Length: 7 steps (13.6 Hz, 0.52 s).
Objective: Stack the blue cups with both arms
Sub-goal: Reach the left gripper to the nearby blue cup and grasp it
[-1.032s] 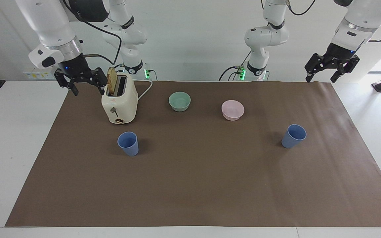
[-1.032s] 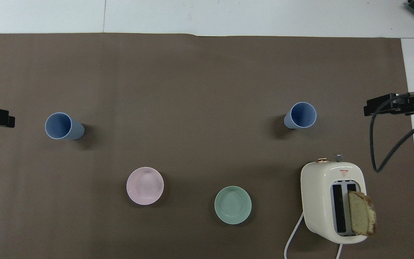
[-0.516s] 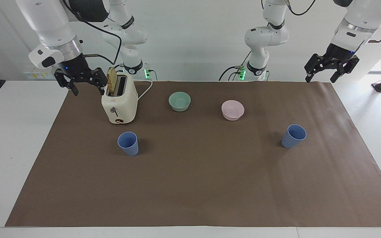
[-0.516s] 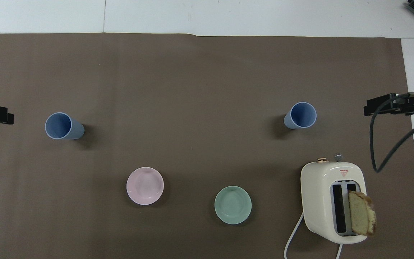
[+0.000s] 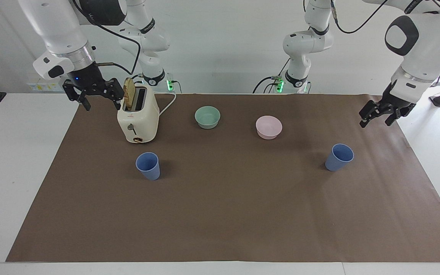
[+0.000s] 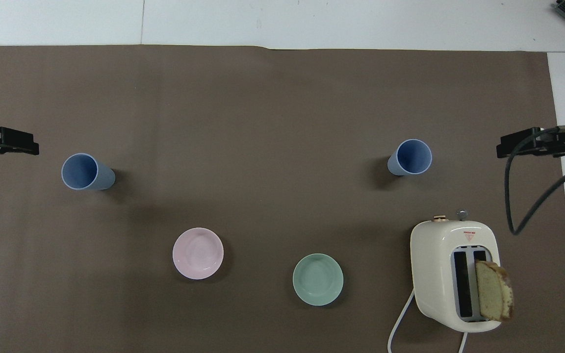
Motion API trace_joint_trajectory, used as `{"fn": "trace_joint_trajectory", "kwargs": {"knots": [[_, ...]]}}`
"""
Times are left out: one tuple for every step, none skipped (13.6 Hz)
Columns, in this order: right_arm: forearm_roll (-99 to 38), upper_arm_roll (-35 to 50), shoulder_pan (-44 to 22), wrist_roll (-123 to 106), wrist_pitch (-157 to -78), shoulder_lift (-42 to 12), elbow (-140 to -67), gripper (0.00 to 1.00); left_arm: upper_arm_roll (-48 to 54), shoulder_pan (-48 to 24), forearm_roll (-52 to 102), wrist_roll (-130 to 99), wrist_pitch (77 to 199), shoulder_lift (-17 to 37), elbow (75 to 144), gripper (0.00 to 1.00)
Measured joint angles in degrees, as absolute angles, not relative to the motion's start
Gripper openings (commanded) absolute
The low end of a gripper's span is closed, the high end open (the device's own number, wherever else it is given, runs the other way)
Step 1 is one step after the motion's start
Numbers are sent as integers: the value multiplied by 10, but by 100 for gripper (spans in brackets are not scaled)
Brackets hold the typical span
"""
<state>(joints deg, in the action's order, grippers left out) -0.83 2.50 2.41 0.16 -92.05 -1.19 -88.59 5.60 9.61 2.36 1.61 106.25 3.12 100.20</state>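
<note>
Both blue cups (image 5: 148, 165) (image 5: 338, 157) stand apart mid-mat, while the left gripper (image 5: 380, 115), spread, probably heads for the cup at its end, and the right gripper (image 5: 93, 93), spread, waits by the toaster (image 5: 138, 118).

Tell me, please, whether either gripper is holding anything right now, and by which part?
Nothing is held. The left gripper and right gripper are both open and empty; both blue cups stand untouched on the table.
</note>
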Motion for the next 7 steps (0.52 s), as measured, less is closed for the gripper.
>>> {"fn": "trace_joint_trajectory", "kwargs": {"knots": [[-8,25,24,2,-920,-12,-886,100,56,99,24,16,1089,39,1020,100],[-8,25,24,2,-920,-12,-886,100,56,101,24,16,1116,43,1040,100],[-8,25,24,2,-920,-12,-886,100,56,102,24,17,1142,45,1062,100],[-8,25,24,2,-920,-12,-886,100,56,102,24,18,1163,47,1083,100],[-8,25,24,2,-920,-12,-886,100,56,102,24,19,1182,50,1101,100],[-8,25,24,2,-920,-12,-886,100,56,102,24,20,1203,56,1117,100],[-8,25,24,2,-920,-12,-886,100,56,102,24,21,1221,64,1129,100]]}}
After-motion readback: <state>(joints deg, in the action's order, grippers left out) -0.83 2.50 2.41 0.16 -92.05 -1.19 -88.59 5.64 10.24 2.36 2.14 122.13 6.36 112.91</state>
